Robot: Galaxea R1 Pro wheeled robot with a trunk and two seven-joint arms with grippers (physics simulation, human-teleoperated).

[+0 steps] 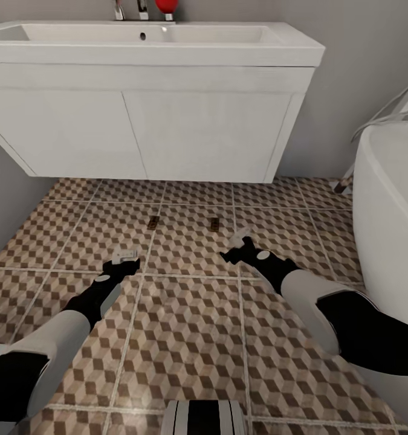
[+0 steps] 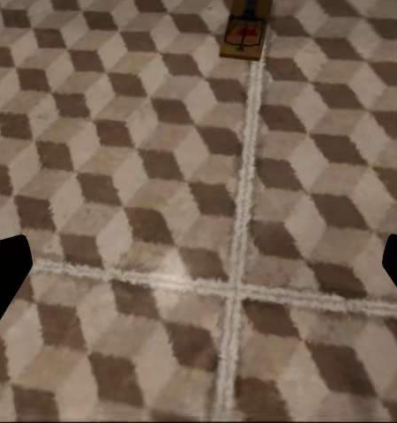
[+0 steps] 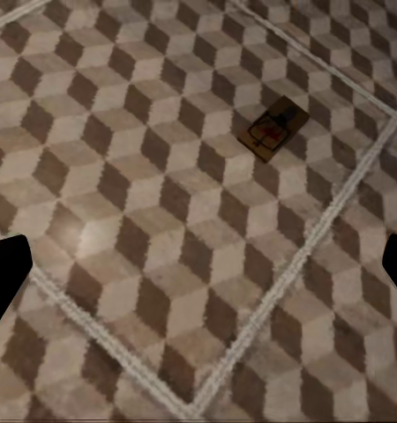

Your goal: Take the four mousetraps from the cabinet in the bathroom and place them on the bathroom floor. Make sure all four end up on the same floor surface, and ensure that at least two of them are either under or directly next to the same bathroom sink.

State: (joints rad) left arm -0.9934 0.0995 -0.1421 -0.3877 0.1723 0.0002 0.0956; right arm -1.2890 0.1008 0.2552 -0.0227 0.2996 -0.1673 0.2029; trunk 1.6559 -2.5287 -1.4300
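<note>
Two mousetraps [image 1: 153,222] [image 1: 214,224] flat on bathroom floor [image 1: 185,338], frame centre, before sink [image 1: 149,42]. Left gripper [image 1: 124,261], right gripper [image 1: 240,246]: fingers apparently wide, empty.

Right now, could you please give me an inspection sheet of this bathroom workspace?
Surface: bathroom floor, cube-pattern tiles, pale grout.
Job's things: two mousetraps lie flat on the floor in front of the sink: left mousetrap on a grout line, right mousetrap apart from it.
Clutter: nothing seen.
Grippers: left tool and right tool both open, empty, low over the tiles.
Cables: nothing seen.
Surroundings: white vanity, bathtub at right, red item by the tap.
</note>
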